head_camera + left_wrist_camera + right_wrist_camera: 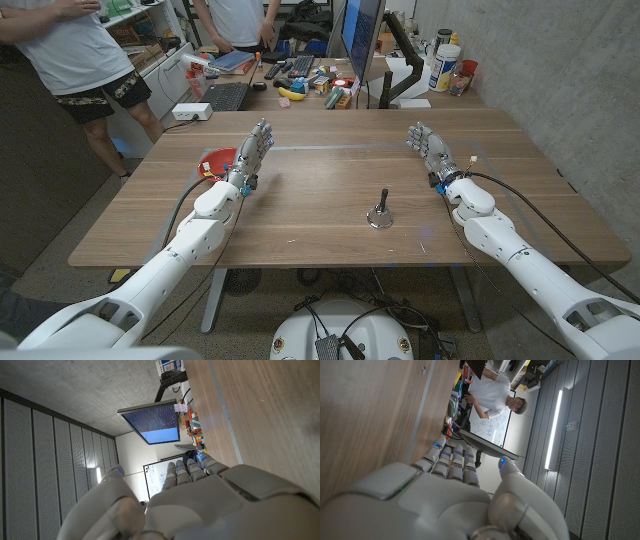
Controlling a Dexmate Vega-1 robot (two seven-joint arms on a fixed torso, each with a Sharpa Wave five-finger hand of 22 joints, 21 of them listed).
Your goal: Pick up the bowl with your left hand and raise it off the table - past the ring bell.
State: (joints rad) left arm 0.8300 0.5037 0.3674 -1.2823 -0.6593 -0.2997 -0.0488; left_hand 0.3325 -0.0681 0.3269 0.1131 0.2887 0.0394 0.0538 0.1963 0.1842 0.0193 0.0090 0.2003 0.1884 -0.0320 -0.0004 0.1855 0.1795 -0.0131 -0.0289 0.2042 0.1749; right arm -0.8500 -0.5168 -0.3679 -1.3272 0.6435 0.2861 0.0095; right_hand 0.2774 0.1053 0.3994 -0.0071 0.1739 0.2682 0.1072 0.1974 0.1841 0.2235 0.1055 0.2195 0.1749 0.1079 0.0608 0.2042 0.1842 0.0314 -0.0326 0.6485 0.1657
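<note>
Head view: a smooth brown wood-grain table (330, 235) stands by a grey concrete wall (560, 60), with a cluttered desk (300, 85) at twelve o'clock. The shallow red bowl (219, 160) lies at ten o'clock, just beside the left hand (254, 152). Left hand and right hand (428, 148) hold nothing, fingers extended. A small metal ring bell (380, 213) sits near centre.

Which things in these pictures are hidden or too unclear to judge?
- Red bowl, head view: the left hand covers its right part; contents unreadable.
- Ring bell, head view: too small for detail.
- Right hand, right wrist view: back is turned away.
</note>
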